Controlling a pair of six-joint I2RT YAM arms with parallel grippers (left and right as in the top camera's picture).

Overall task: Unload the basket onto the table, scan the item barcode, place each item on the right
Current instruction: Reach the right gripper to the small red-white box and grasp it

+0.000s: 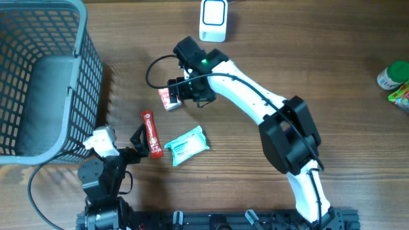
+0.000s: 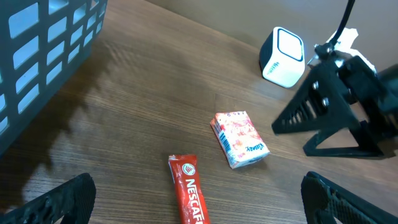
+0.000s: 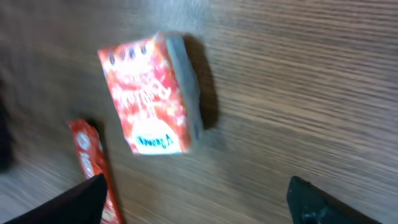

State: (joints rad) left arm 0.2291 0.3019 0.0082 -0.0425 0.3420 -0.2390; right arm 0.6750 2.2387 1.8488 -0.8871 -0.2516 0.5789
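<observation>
A small red-and-white packet (image 1: 168, 98) lies flat on the wooden table; it also shows in the left wrist view (image 2: 241, 138) and the right wrist view (image 3: 149, 93). My right gripper (image 1: 183, 89) hovers right beside it, open (image 3: 202, 208), with the packet just ahead of the fingertips and nothing between them. A white barcode scanner (image 1: 213, 20) stands at the far edge (image 2: 283, 56). My left gripper (image 1: 140, 145) is open (image 2: 202, 205) over the near end of a red Nescafe stick (image 2: 189, 193). No barcode shows on any item.
A teal tissue pack (image 1: 186, 145) lies right of the Nescafe stick (image 1: 151, 134). A grey mesh basket (image 1: 77, 96) fills the left side. A green-capped bottle (image 1: 392, 75) and a colourful packet (image 1: 401, 97) sit at the right edge.
</observation>
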